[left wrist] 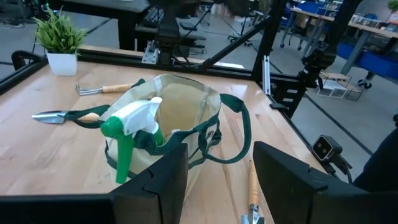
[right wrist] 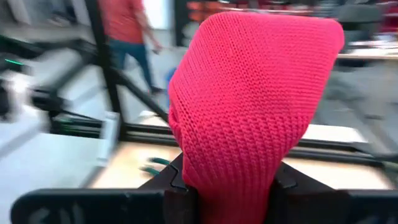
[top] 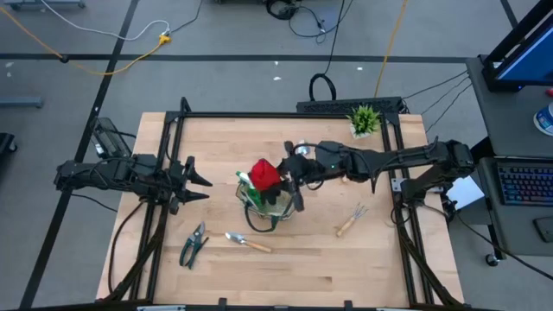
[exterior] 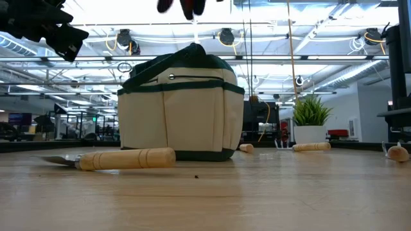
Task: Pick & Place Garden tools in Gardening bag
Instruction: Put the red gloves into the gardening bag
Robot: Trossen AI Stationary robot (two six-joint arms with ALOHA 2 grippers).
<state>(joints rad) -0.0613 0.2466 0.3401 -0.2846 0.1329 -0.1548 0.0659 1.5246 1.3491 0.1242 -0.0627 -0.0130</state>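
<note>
**Red glove held over the gardening bag**

The red glove (right wrist: 249, 106) hangs clamped in the right gripper (top: 278, 183) fingers, directly above the open gardening bag (top: 266, 206) at mid-bench. A green spray bottle (left wrist: 127, 134) sits in the bag (no readable writing on either). The left gripper (top: 197, 181) waits left of the bag, fingers apart. Pruners (top: 193, 244), trowel (top: 245, 243) and hand fork (top: 350, 220) lie on the bench (top: 346, 268).
</note>
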